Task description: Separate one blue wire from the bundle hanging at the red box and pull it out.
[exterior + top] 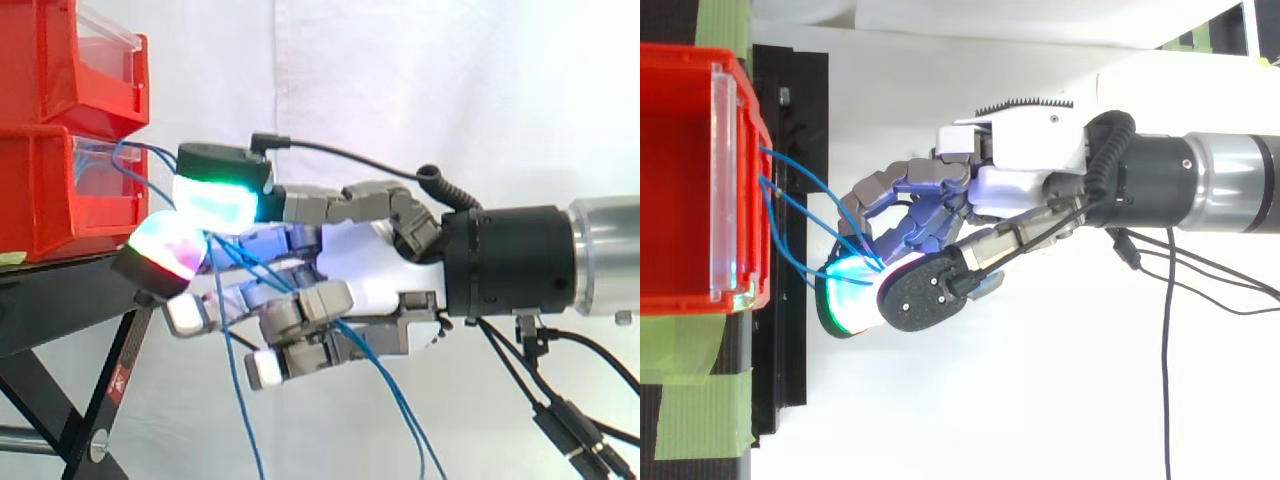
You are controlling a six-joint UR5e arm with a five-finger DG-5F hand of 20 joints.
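Several thin blue wires (800,195) leave the front of the lower red bin (60,190) and hang down in front of the stand (243,420). My hand (370,255) reaches in from the right at the bin's height. Its fingers curl round the wires. A green-glowing pad (215,200) sits above a red and cyan pad (165,250), and blue wires pass between the two where they meet. From there the strands run slanting down across the palm and through the other fingers. In the top view the wires converge at the edge of the black-backed pad (845,290). How many strands are pinched I cannot tell.
A second red bin (70,60) is stacked on the lower one, both on the black stand (60,300). From above, the bin (680,180) has a clear front panel (725,180). Green tape (690,400) lies on the stand. A white curtain hangs behind.
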